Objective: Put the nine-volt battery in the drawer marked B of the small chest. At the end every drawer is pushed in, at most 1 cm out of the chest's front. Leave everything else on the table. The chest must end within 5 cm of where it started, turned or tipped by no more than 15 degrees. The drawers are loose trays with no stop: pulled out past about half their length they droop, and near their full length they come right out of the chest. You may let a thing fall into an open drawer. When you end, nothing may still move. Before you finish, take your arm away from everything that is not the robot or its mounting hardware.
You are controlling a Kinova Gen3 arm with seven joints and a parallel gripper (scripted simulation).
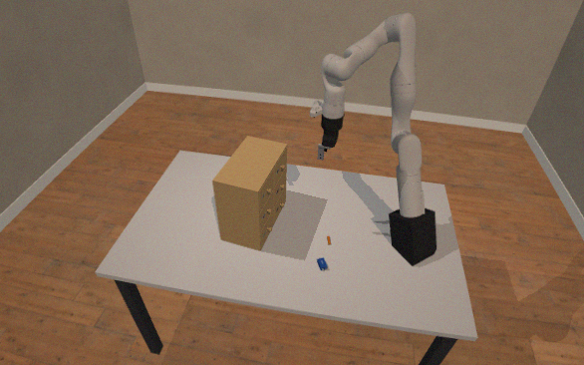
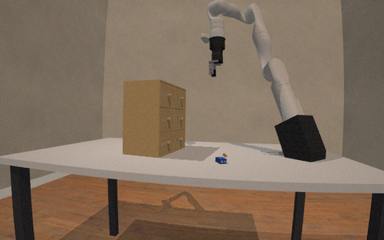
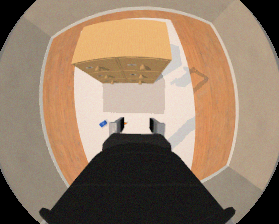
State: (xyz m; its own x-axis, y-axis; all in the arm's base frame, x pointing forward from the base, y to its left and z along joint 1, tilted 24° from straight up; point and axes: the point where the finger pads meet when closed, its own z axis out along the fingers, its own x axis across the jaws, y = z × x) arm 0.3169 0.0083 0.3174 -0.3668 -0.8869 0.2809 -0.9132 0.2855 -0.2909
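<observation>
The tool [image 2: 212, 70] hangs wide open and empty above the bench [image 1: 177, 259], higher than the top of the small chest [image 2: 141, 118] whose six drawers all sit pushed in, while the blue nine-volt battery [image 2: 221, 160] lies far below it beside a small orange piece [image 2: 225, 154].

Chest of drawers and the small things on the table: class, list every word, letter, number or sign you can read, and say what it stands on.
Nothing can be read in any view.
Chest: small pale tags by the knobs of the drawers, too small and blurred to read.
Blue block: no legible marking.
Orange piece: no legible marking.
Arm and its base: no text.
</observation>
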